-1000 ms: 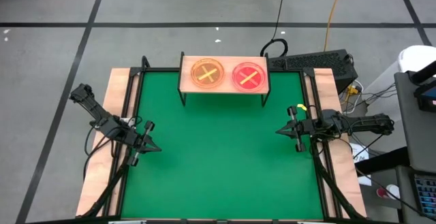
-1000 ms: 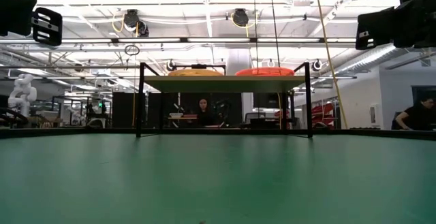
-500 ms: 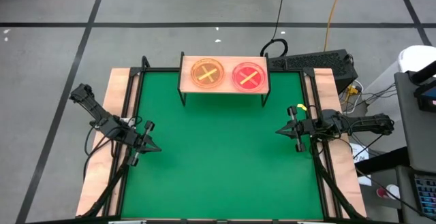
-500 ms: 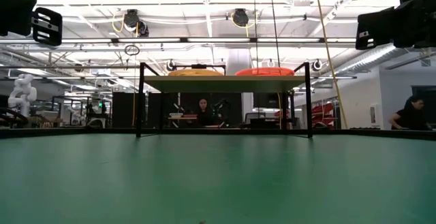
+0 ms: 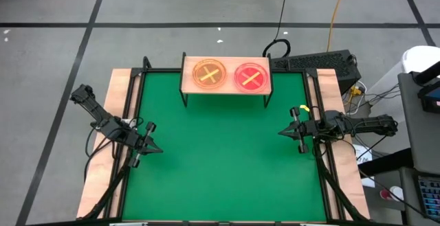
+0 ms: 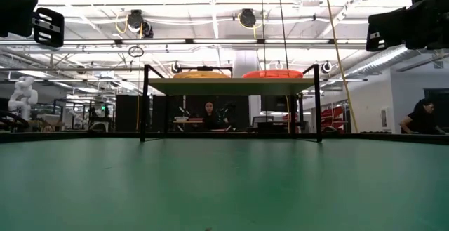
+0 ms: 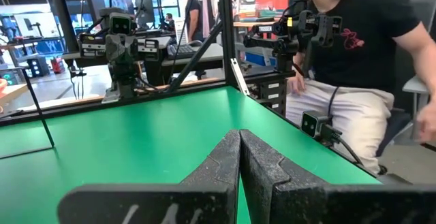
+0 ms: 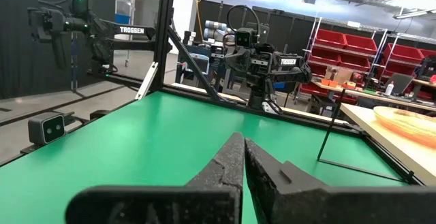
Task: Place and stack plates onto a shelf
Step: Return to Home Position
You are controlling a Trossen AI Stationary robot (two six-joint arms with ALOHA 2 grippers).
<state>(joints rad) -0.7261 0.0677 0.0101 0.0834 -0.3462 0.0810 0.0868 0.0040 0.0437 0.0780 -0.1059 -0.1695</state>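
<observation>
Green mat (image 5: pixel 227 157), wood shelf (image 5: pixel 229 88), workshop (image 6: pixel 84 83) beyond

Holds the left gripper (image 5: pixel 158 150) level, fingers (image 7: pixel 225 163) pressed flat together (no gap between the pads), arm folded back behind them. Points the right gripper (image 5: pixel 280 132) back toward it, fingers (image 8: pixel 231 157) closed tip to tip as well, arm stretched out straight behind them. Sets each pair of fingertips well apart from the other, facing inward.

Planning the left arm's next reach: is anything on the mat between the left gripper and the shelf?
No. The high view shows only bare green mat between the shut left gripper and the shelf.
</observation>
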